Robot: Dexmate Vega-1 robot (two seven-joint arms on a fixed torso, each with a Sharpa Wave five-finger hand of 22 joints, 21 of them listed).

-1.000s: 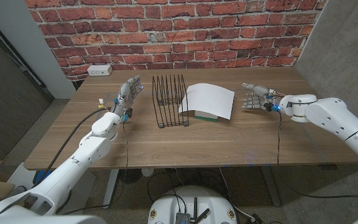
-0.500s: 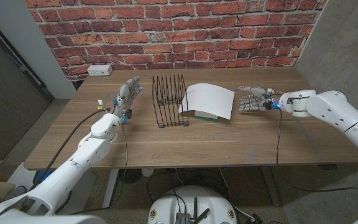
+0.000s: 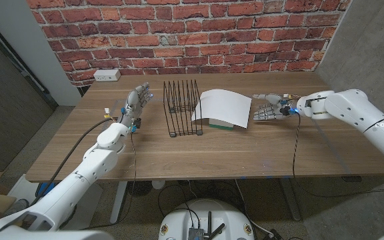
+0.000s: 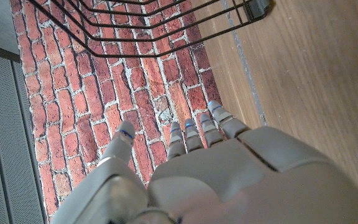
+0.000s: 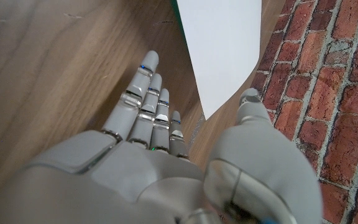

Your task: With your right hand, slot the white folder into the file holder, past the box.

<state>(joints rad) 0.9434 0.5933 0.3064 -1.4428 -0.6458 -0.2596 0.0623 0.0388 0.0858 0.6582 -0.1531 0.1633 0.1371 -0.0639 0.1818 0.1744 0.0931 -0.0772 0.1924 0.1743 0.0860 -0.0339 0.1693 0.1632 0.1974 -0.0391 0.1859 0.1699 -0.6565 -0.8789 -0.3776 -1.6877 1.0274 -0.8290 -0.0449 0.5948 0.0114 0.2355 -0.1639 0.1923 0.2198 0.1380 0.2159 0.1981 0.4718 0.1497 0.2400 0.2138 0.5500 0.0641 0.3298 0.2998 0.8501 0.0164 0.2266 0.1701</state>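
The white folder (image 3: 223,107) lies propped on a green-and-white box (image 3: 220,123) in the middle of the table, just right of the black wire file holder (image 3: 182,107). My right hand (image 3: 269,107) is open a short way right of the folder, fingers stretched toward it and not touching. In the right wrist view the right hand (image 5: 160,162) reaches toward the folder's (image 5: 219,43) near corner. My left hand (image 3: 137,101) is open left of the holder, fingers toward the wall. The left wrist view has the left hand (image 4: 210,168) below the holder's wires (image 4: 148,25).
A brick wall (image 3: 192,33) backs the table. A white power outlet strip (image 3: 107,75) sits at the back left corner. Bare wood (image 3: 199,157) stretches in front of the holder and folder, and to the right of my right hand.
My right hand has moved left toward the folder, closing most of the gap. The left arm, folder and holder have not moved.
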